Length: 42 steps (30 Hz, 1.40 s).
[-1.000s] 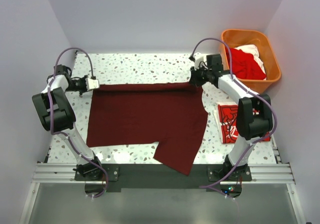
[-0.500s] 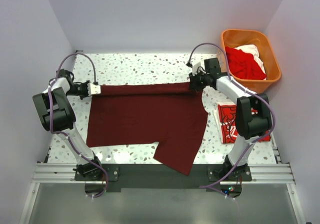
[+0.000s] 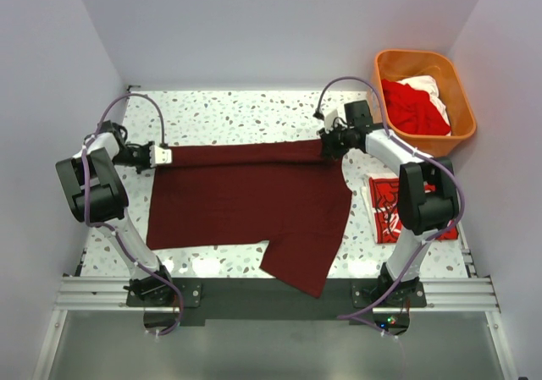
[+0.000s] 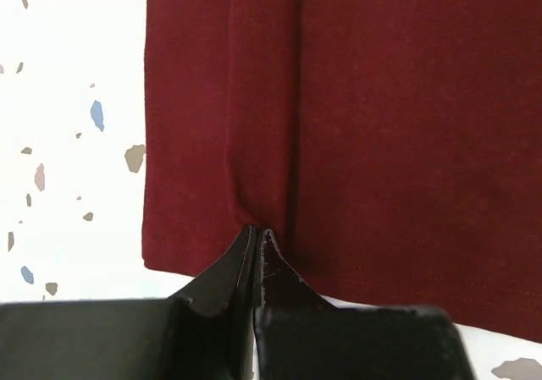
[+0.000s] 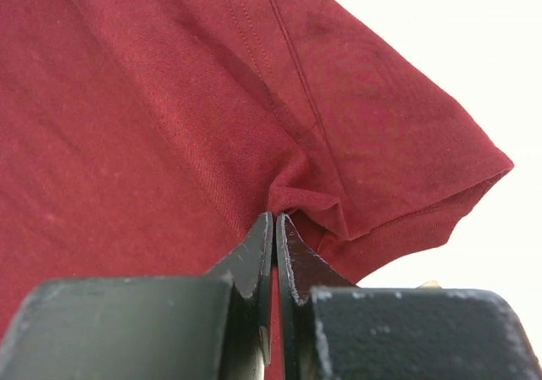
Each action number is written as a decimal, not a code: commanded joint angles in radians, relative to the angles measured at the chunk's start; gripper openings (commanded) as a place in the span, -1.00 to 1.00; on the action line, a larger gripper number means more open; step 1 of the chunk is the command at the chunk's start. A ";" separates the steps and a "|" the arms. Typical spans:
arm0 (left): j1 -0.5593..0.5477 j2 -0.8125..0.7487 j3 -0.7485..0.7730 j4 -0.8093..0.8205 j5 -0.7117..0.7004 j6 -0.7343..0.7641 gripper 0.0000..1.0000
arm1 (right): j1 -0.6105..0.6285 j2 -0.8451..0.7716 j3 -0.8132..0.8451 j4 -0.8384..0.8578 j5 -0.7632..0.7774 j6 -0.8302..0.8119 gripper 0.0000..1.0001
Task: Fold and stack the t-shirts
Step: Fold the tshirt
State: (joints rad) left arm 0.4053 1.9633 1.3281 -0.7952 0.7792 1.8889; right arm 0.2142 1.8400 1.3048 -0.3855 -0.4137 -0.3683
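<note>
Maroon t-shirt [image 3: 246,198] lies spread flat across the speckled worktop [image 3: 237,113], between the two arms. Its far edge runs in a straight line from one claw to the other, and its near right part reaches past the worktop's near edge.

The left claw [image 4: 257,232] is pressed together on the shirt's far left edge. It pinches a small ridge of cloth that runs away from its tips.

The right claw [image 5: 275,219] is likewise pressed together, pinching bunched cloth at the far right corner, just beside the sleeve seam.

To the right of the maroon shirt, a folded red t-shirt with white script [image 3: 391,209] lies on the worktop. Red and white shirts [image 3: 415,105] sit in the orange basket [image 3: 464,109] at the far right.
</note>
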 commanded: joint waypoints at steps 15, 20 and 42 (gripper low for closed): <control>-0.022 -0.053 0.063 -0.258 -0.005 0.136 -0.28 | 0.002 -0.030 0.019 -0.237 -0.123 -0.274 -0.37; -0.127 -0.087 0.149 -0.325 0.080 0.014 -0.21 | -0.001 -0.002 0.063 -0.412 -0.117 -0.360 -0.01; -0.758 0.290 0.428 0.702 -0.014 -1.827 -0.09 | -0.144 0.194 0.257 -0.227 -0.136 0.307 -0.09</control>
State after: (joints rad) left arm -0.3668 2.2135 1.6764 -0.2329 0.8112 0.2646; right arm 0.0685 2.0197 1.5398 -0.6708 -0.5667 -0.1661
